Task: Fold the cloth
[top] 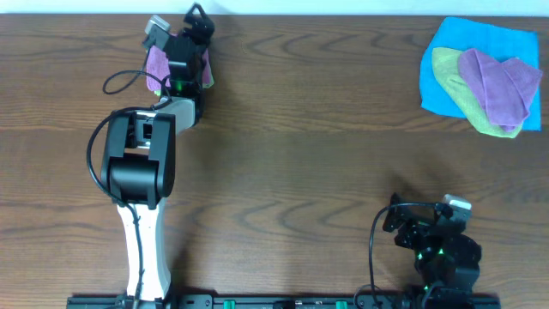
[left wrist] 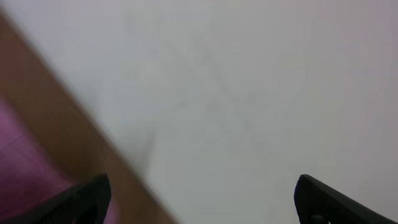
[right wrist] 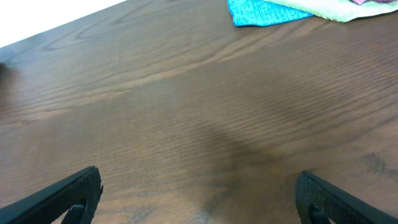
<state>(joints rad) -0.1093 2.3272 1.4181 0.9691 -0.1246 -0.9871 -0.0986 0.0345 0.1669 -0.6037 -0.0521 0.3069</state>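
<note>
A purple cloth (top: 157,63) lies at the far left of the table, mostly hidden under my left arm. It shows as a blurred pink-purple patch in the left wrist view (left wrist: 25,149). My left gripper (top: 198,17) is open and empty above the table's far edge, facing the white wall (left wrist: 202,186). A second lilac-purple cloth (top: 497,81) lies crumpled on top of a pile at the far right. My right gripper (top: 399,215) is open and empty near the front right, low over bare wood (right wrist: 199,183).
The pile at the far right has a lime-green cloth (top: 455,81) on a larger bright blue cloth (top: 480,39); the blue cloth's corner also shows in the right wrist view (right wrist: 261,11). The white wall runs behind the table's far edge.
</note>
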